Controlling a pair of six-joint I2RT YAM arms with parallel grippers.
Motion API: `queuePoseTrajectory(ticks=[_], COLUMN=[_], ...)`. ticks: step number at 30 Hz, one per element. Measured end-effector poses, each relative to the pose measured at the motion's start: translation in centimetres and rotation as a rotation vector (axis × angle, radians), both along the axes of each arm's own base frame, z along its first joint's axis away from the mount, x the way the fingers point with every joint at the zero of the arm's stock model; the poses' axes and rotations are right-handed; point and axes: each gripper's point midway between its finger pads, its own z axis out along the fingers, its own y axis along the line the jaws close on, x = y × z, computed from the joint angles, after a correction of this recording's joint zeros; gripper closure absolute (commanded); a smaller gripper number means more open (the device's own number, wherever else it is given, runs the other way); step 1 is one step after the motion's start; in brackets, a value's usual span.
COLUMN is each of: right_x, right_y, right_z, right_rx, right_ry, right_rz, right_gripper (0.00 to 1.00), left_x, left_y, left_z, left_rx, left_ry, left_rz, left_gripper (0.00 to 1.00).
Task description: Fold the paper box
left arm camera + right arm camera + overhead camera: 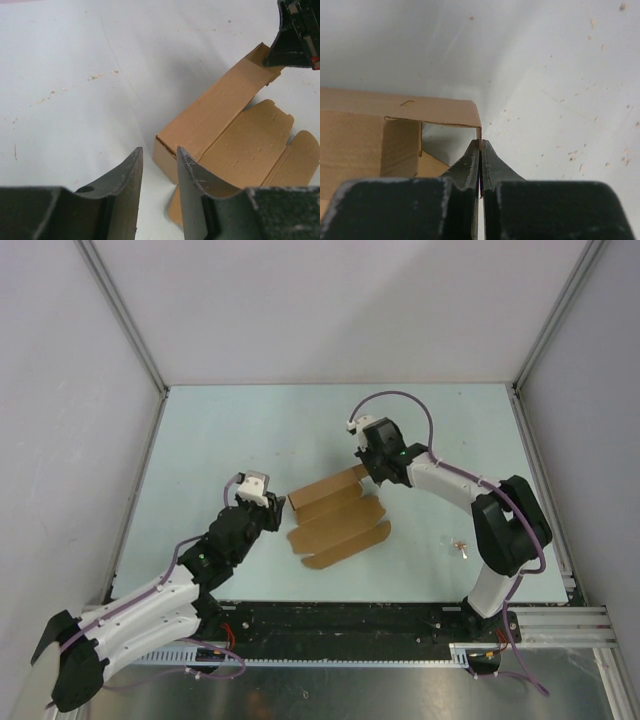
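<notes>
Brown thin cardboard, the paper box (335, 520) lay near the middle of the tabletop (250, 430), half formed; a raised sleeve ran from 8 o'clock to 2 o'clock, and its loose scalloped flaps spread flat toward 5 o'clock. It looked light and springy, likely to skid on the smooth surface and to crease if squeezed mid-panel; edges and fold lines seemed the safest places to pinch, with one end pinned while the other was worked. The right tool (365, 472) reached in from 3 o'clock, elbow bent and wrist low; it was clamped tight on the thin wall at the sleeve's 2 o'clock end. The left tool (272, 508) stretched up from 7 o'clock to the sleeve's 8 o'clock corner; its jaws stood partly apart, holding nothing; whether they touched the cardboard could not be told.
</notes>
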Motion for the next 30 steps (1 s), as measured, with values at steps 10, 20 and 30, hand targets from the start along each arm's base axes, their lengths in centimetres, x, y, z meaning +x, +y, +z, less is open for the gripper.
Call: queuePoseTrajectory(ticks=[10,20,30], right_x=[-1.0,-2.9,-4.2], right_y=[2.7,3.4,3.6], right_z=[0.2,2.1,1.6], right_rx=[0.034,0.069,0.061], right_ry=[0.002,-0.02,0.001], right_rz=[0.431,0.684,0.789], right_gripper=[1.0,1.0,1.0], left_x=[0.1,0.0,-0.6], left_y=[0.4,0.2,-1.6], left_z=[0.4,0.3,0.7], left_rx=[-0.011,-0.016,-0.052], left_ry=[-0.018,-0.02,-0.034], left_rz=[0.022,0.007,-0.096], left_gripper=[0.62,0.62,0.62])
